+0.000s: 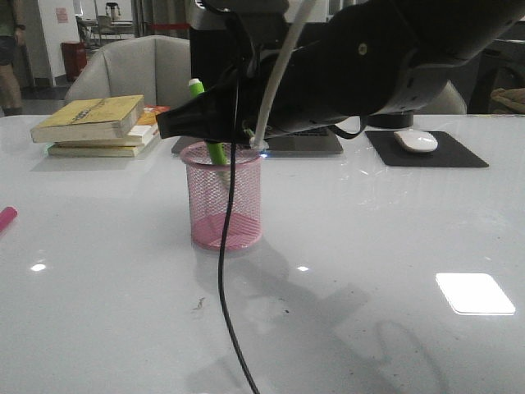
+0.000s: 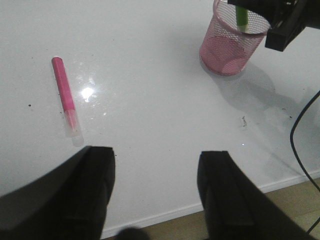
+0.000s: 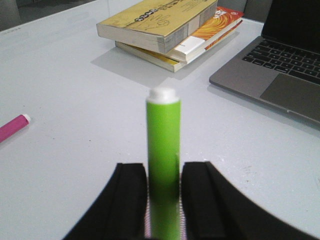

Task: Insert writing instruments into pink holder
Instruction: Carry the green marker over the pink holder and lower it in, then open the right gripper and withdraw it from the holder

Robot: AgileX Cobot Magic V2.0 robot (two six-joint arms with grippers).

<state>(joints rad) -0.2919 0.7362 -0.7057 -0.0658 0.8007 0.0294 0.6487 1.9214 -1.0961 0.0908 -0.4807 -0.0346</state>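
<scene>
Item 1. Magenta-pink highlighter marker point(image 2: 65, 96) with a clear whitish end: lies flat on the glossy white tabletop point(image 1: 394, 246), well apart from both pincers, ahead of the left one and off to its left side; only its tip shows at the table's left edge in the front view point(image 1: 5, 218).

Item 2. Left pincer point(image 2: 155, 192), two black fingers: spread wide and released, nothing between them, hovering above bare table near its front edge.

Item 3. Stack of yellow-covered books point(image 1: 94, 123) with an orange one among them: far side of the table, beyond and to the left of the right pincer.

Item 4. Pink wire-mesh cylindrical pen cup point(image 1: 224, 197) with rolled rim: upright, directly beneath the right pincer.

Item 5. Bright green highlighter marker point(image 3: 163, 165) with a whitish cap end: loose between the right pincer's two black fingers, white end up, tilted slightly; its lower part passes inside the cup's rim point(image 1: 217, 152). Whether its foot touches the cup's base cannot be told through the mesh.

Item 6. Right pincer point(image 3: 164, 200): opening around the green marker at mid-barrel, just above the cup's mouth.

Item 7. Grey open laptop point(image 3: 280, 75): behind the cup.

Item 8. White computer mouse point(image 1: 416, 140) on a black mat point(image 1: 459, 156): far right.
</scene>
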